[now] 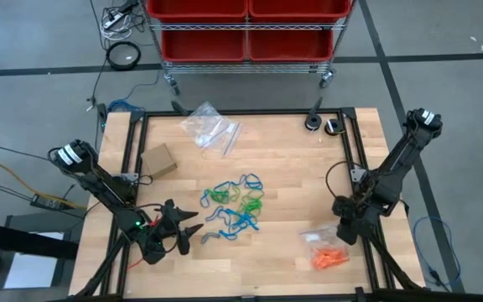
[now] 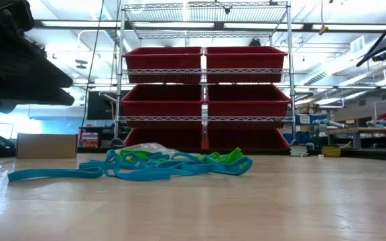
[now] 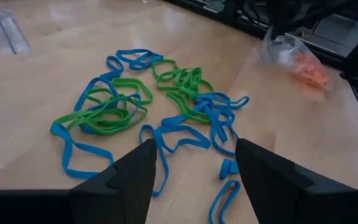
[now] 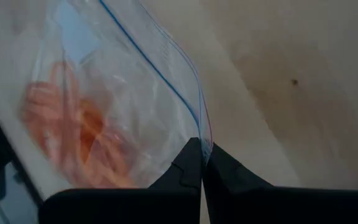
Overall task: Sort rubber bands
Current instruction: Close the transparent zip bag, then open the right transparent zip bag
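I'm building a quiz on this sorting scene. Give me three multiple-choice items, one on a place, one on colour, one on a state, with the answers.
1. Where do the orange rubber bands lie?
A. in a clear bag by the right tool
B. on the cardboard box
C. in a red bin

2. Which colours make up the loose pile at the table's middle?
A. orange and red
B. blue and green
C. black only

3. How does the left tool stand?
A. shut on a band
B. shut on a bag
C. open, holding nothing

Answers: 1 A, the right wrist view shows orange inside the clear bag, its edge pinched by the right tool. 2 B, the left wrist view shows only those. 3 C, its fingers stand apart above the bands.
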